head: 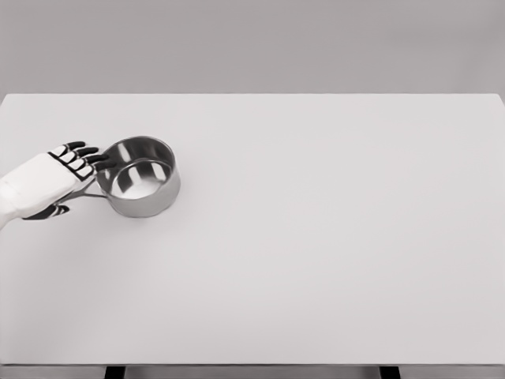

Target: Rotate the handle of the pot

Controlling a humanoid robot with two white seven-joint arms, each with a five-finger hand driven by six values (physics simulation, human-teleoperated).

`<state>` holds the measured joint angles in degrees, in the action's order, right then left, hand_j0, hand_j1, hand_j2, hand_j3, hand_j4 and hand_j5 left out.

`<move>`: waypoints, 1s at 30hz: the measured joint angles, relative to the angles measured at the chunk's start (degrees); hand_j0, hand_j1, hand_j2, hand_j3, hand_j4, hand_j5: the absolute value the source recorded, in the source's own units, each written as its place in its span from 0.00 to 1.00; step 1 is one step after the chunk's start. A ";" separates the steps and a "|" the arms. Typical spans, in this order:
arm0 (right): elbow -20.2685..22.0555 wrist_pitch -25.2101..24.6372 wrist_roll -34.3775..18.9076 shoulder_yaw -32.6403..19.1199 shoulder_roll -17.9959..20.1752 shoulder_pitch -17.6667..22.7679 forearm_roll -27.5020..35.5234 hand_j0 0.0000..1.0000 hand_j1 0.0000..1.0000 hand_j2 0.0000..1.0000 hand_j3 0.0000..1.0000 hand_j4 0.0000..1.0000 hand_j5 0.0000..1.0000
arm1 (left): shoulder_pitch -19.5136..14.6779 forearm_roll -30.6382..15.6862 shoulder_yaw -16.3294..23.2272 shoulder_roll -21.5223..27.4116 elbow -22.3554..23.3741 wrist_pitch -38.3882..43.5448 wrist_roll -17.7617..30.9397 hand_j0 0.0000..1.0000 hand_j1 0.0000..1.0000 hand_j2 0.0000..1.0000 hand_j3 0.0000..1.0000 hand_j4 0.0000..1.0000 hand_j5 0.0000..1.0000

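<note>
A shiny steel pot (142,204) stands upright on the left part of the white table (316,237). Its thin handle (88,194) points left and runs under my left hand (79,181). That hand comes in from the left edge, with its dark fingertips (93,158) stretched out to the pot's left rim and the thumb (54,212) below the handle. The fingers look extended, not curled around the handle. My right arm is out of view.
The table's far edge runs across the top of the view and its front edge along the bottom. Two dark table legs (115,371) show beneath the front edge. A plain grey wall stands behind.
</note>
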<state>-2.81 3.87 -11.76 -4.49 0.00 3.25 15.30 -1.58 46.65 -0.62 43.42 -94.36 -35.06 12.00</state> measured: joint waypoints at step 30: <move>0.00 0.00 0.00 0.00 0.00 0.00 0.00 1.00 1.00 1.00 1.00 1.00 1.00 | -6.68 0.50 0.60 0.25 10.35 0.00 0.01 1.00 1.00 1.00 1.00 1.00 1.00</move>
<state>-2.81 3.88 -11.76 -4.49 0.00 3.25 15.30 -8.26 47.14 -0.01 43.67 -84.02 -35.05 12.00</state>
